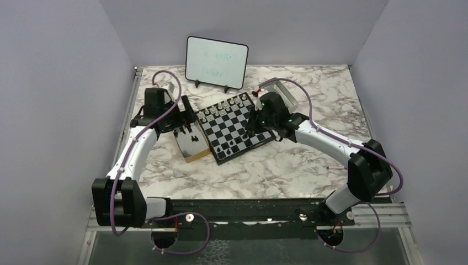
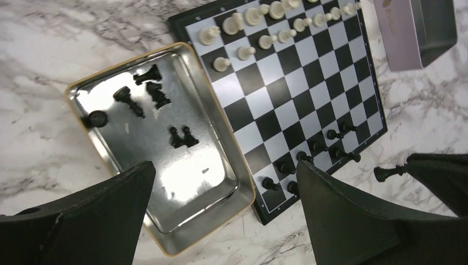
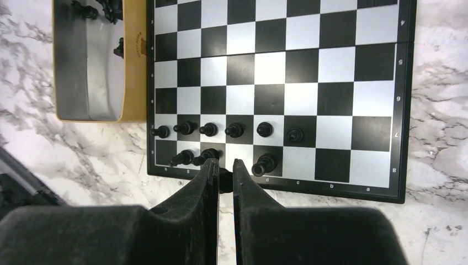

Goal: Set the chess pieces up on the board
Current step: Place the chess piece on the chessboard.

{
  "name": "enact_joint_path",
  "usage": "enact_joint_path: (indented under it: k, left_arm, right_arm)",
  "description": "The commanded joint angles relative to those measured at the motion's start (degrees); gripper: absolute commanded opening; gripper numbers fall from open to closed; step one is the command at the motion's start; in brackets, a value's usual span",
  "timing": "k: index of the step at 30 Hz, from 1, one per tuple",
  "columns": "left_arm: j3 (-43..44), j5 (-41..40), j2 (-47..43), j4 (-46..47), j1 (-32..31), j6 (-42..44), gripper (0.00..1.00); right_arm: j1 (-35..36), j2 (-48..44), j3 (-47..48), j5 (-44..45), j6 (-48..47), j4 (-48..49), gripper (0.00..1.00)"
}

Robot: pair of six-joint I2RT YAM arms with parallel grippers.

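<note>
The board (image 3: 309, 72) lies at mid-table, also seen in the top view (image 1: 234, 124). Several black chess pieces (image 3: 234, 130) stand on its two near rows. Pale pieces (image 2: 259, 16) fill the far rows. My right gripper (image 3: 223, 164) hangs over the board's near rim, shut on one black chess piece (image 3: 224, 181), which also shows in the left wrist view (image 2: 386, 173). My left gripper (image 2: 225, 165) stands wide open, holding nothing, above the far end of the metal tray (image 2: 143, 138). Several black pieces (image 2: 157, 94) lie in that tray.
The tray sits in a tan box (image 1: 190, 144) against the board's left side. A pinkish tin lid (image 2: 414, 27) lies beyond the board's far right corner. A small whiteboard (image 1: 216, 62) stands at the back. Grey walls close both sides.
</note>
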Motion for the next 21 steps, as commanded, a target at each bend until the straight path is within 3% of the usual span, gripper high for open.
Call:
enact_joint_path:
  k: [1,21]
  left_arm:
    - [-3.72,7.86,-3.93,1.66,7.03,-6.42,0.99]
    - [-7.15,1.3,-3.28,4.45,8.02,-6.09,0.99]
  right_arm:
    - [4.34,-1.04,2.7,10.4,-3.78,-1.55,0.08]
    - [16.35,5.07,-1.03,28.43,-6.9,5.78,0.08]
